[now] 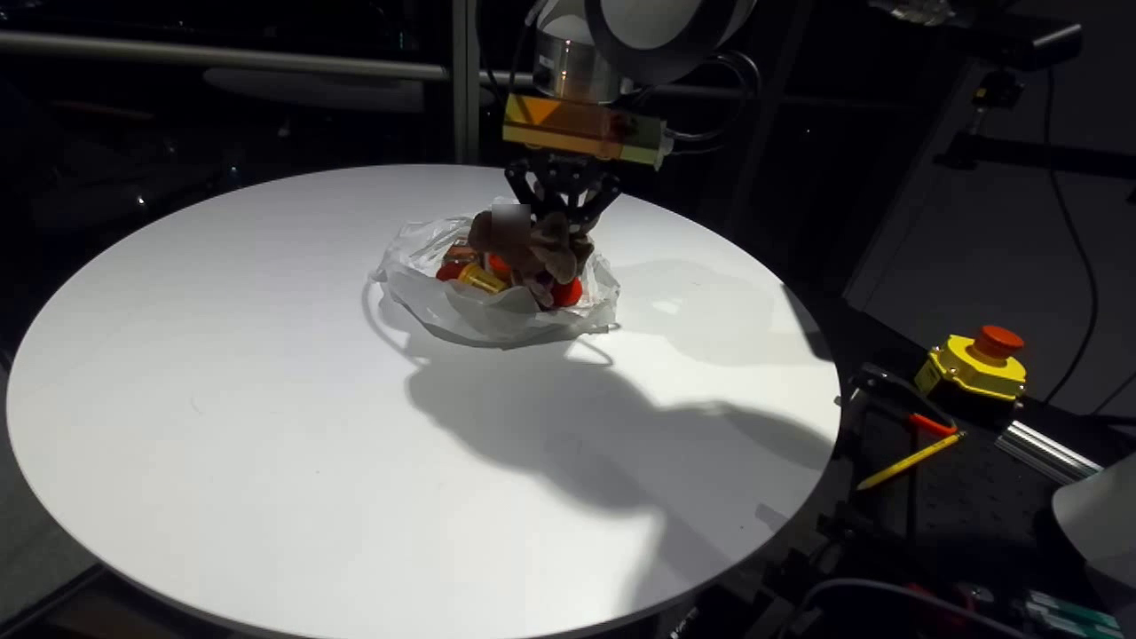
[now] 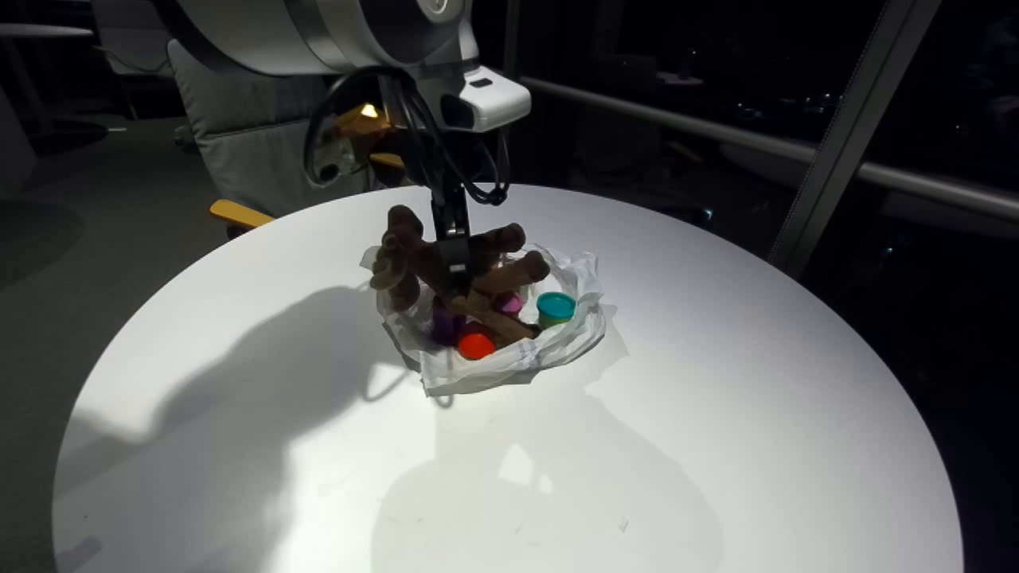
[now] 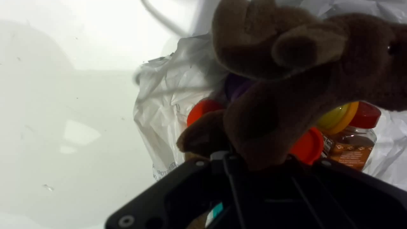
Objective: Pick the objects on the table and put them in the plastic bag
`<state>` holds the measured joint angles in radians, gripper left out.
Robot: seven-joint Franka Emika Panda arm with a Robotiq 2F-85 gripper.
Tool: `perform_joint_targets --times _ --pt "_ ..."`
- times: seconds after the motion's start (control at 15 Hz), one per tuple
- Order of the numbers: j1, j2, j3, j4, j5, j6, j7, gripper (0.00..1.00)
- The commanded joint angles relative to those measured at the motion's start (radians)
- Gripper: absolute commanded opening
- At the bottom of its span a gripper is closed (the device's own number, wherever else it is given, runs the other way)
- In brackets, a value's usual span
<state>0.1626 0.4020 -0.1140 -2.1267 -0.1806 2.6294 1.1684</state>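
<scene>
Brown toy (image 3: 305,86) — plush, lumpy.

Arm (image 2: 267,33): cased in rounded white
Cables (image 2: 417,107): sheathed in black
Housing (image 1: 577,130): tinted amber-yellow
Gripper (image 2: 457,267): coloured black, studded with screws (image 3: 126,221)

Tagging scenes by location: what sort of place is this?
Probably an office or lab: a grey chair stands beside the round white table, and nearby is what looks like a red emergency-stop button on a yellow box.
</scene>
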Motion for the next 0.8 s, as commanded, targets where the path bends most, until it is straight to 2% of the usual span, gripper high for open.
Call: perform_joint_targets --times 0.0,0.13,0.53,0.6,0.73 --pt "0.022 0.052 -0.023 0.083 0.012 -0.013 0.048 0.43" --pt "0.016 0.053 -0.013 0.103 0.031 -0.022 0.041 0.5" --pt "0.038 -0.018 -0.016 0.134 0.01 -0.058 0.053 0.96" --pt "0.043 -0.038 -0.016 0.14 0.003 -0.08 0.05 1.0" --pt "0.047 -0.08 -0.013 0.15 -0.012 -0.126 0.049 1.0"
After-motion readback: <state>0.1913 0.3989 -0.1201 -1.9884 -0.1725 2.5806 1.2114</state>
